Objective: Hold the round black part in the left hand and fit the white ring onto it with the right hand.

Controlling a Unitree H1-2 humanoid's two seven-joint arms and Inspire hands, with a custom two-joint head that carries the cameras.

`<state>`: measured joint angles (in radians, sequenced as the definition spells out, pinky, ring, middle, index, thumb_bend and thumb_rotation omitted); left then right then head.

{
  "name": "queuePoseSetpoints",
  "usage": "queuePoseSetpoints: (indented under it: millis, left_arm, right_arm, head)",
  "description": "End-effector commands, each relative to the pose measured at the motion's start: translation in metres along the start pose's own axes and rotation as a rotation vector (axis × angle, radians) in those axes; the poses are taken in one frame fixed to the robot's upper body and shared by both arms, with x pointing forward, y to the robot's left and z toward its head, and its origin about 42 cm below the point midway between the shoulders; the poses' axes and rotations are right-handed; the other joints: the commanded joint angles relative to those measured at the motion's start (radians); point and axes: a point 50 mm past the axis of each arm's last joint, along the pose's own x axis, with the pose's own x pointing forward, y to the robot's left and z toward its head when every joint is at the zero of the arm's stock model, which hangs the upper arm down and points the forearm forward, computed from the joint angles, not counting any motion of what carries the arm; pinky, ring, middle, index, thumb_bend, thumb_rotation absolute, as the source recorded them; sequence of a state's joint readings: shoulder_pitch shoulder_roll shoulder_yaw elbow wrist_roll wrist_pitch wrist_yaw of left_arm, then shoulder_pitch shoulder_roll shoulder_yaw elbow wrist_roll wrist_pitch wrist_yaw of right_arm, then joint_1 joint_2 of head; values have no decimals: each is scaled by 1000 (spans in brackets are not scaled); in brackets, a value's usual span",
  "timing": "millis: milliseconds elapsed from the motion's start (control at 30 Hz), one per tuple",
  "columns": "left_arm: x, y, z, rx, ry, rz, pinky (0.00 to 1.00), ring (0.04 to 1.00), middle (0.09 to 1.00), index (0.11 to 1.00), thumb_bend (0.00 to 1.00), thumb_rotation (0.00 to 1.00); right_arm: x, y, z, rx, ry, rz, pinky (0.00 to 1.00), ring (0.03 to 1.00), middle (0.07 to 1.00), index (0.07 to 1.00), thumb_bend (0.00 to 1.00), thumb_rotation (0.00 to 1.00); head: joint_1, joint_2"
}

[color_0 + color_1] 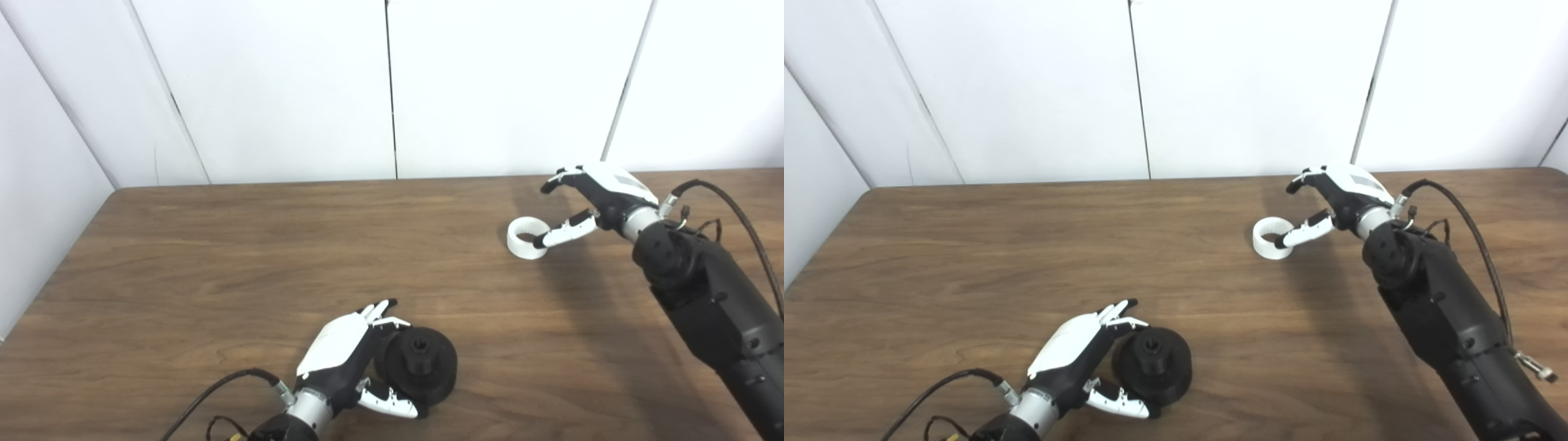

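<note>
Wood-grain table (245,257); left hand (343,361) fingers cup round black part (419,361); right hand (597,196) fingers apart beside white ring (525,239).

Bright, even light; soft shadows.

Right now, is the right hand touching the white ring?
Not touching. In the left eye view the right hand has its thumb tip hovering above the white ring; its other fingers arch above, clear of the ring.

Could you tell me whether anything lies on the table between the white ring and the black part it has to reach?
Nothing visible does: only bare table separates the white ring from the round black part.
</note>
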<state>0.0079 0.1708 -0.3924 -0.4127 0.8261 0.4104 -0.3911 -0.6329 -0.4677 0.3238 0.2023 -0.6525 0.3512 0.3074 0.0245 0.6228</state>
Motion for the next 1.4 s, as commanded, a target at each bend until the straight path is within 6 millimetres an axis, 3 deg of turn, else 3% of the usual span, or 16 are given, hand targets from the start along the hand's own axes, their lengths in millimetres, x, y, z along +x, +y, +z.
queuePoseSetpoints:
  millis: [0,500,1367]
  left_arm:
    - [1,-8,-1,-7,0,-47,989,1000,1000,721,889,202]
    - [2,-8,-1,13,9,-41,979,1000,1000,720,891,201]
    - [-1,-10,-1,-1,4,-41,992,1000,1000,717,893,197]
  right_arm:
    - [8,-34,17,-36,-62,-78,1000,1000,936,788,880,344]
    - [16,-14,20,-39,-54,-16,1000,1000,938,793,881,370]
    - [27,0,16,-39,-37,-6,996,1000,925,769,859,364]
  head:
    - [-1,0]
    - [0,-1]
    - [5,-1]
